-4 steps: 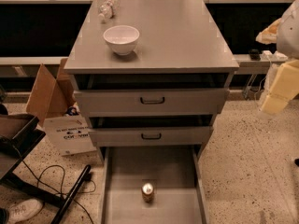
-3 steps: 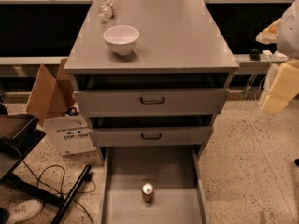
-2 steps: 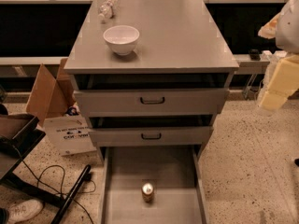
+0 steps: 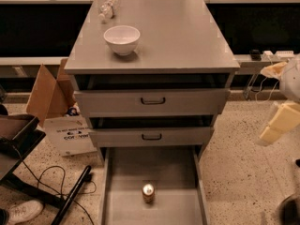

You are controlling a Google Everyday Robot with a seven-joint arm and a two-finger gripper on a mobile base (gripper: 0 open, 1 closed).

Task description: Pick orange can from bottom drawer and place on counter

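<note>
The orange can stands upright on the floor of the open bottom drawer, near its front middle, with its silver top showing. The counter is the flat grey top of the cabinet. My gripper shows only as cream-coloured parts at the right edge of the view. It is beside the cabinet at about counter height, well right of and above the can, and it holds nothing that I can see.
A white bowl sits on the counter's left front, with a clear plastic bottle lying behind it. The two upper drawers are slightly ajar. A cardboard box, a white box, cables and a black stand are on the floor to the left.
The cream arm parts at the right edge have moved downward. The can, bowl and drawers have not moved.
</note>
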